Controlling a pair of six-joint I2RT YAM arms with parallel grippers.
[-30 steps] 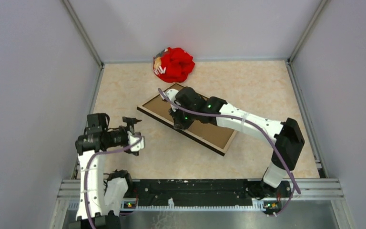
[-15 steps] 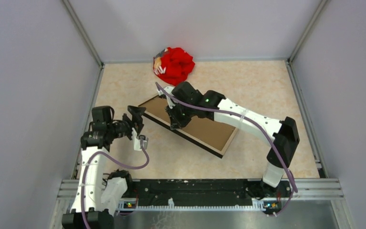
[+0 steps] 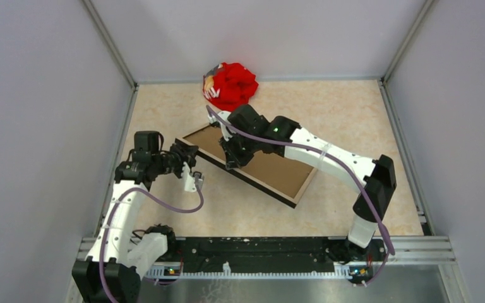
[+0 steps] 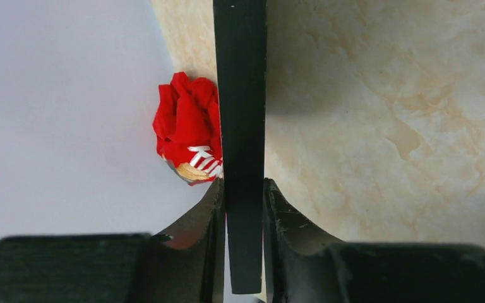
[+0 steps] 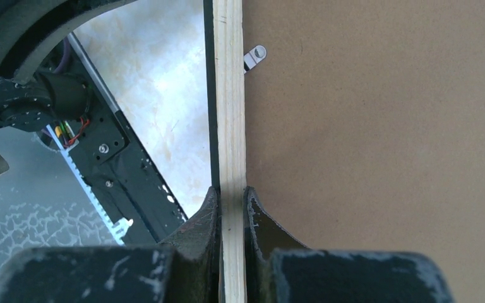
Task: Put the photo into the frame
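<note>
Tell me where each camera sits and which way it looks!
Top external: high behind the arms, looking down at the table; both arms show.
Left wrist: on the left arm, facing the far wall; left gripper pinches the frame's black edge.
Right wrist: on the right arm, facing back toward the base rail; right gripper pinches the frame's wooden rim beside the photo's brown back.
Top and left wrist share the red cloth bundle.

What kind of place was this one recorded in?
Probably a lab robot test cell, not a home: plain pale grey panel walls on aluminium corner posts box in a beige marble-patterned tabletop, and the white-and-black left arm and right arm are bolted to a black base rail.
</note>
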